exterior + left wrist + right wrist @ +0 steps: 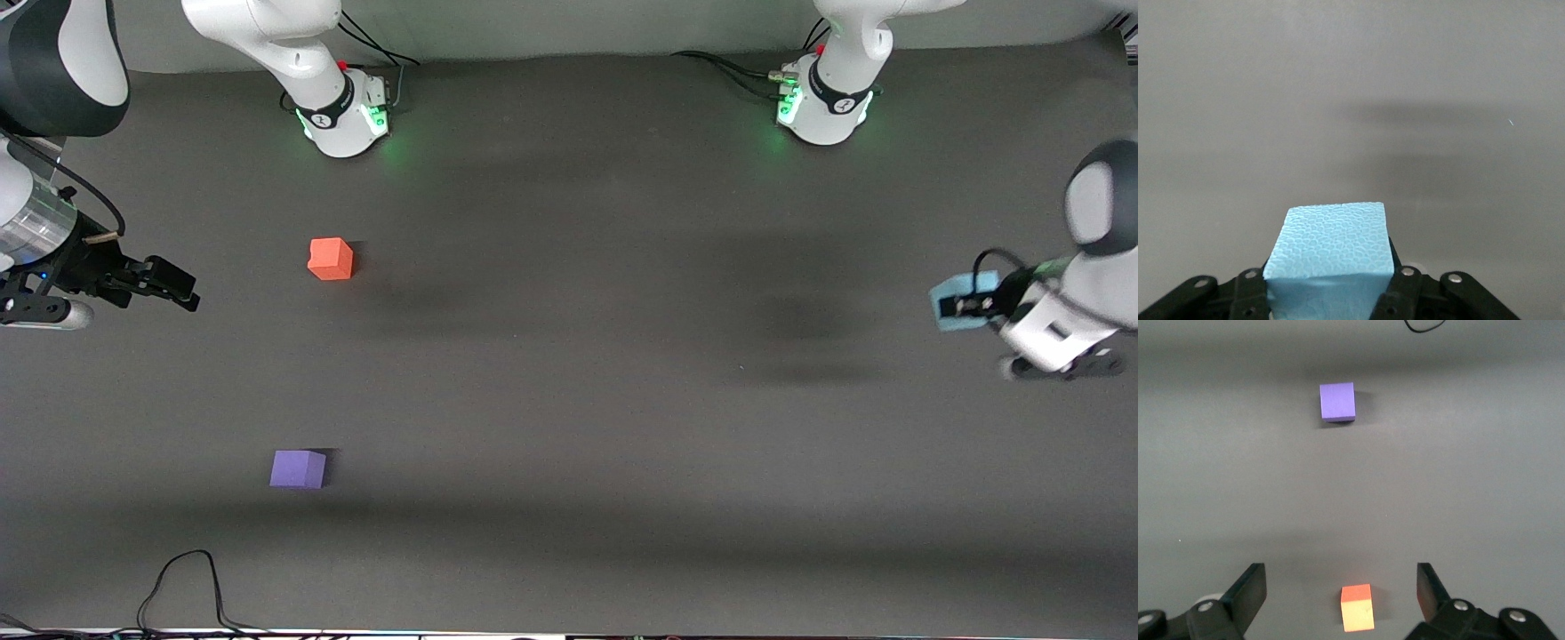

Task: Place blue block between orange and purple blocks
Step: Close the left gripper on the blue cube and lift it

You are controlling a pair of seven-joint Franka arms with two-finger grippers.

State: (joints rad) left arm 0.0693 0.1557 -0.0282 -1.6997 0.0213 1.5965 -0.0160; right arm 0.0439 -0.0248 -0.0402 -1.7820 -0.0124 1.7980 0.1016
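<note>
Dark grey matte table (569,400), soft shadows, black cable (182,587) along its near edge.

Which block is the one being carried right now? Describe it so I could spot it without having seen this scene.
Look to the left arm's end of the table, where the left end effector hangs in the air. Clamped between its fingers is the blue block, the only cube off the table; the orange block and purple block lie toward the right arm's end.

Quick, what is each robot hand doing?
Left gripper: closed on the blue block, up off the table.
Right gripper: open, empty, waiting.
</note>
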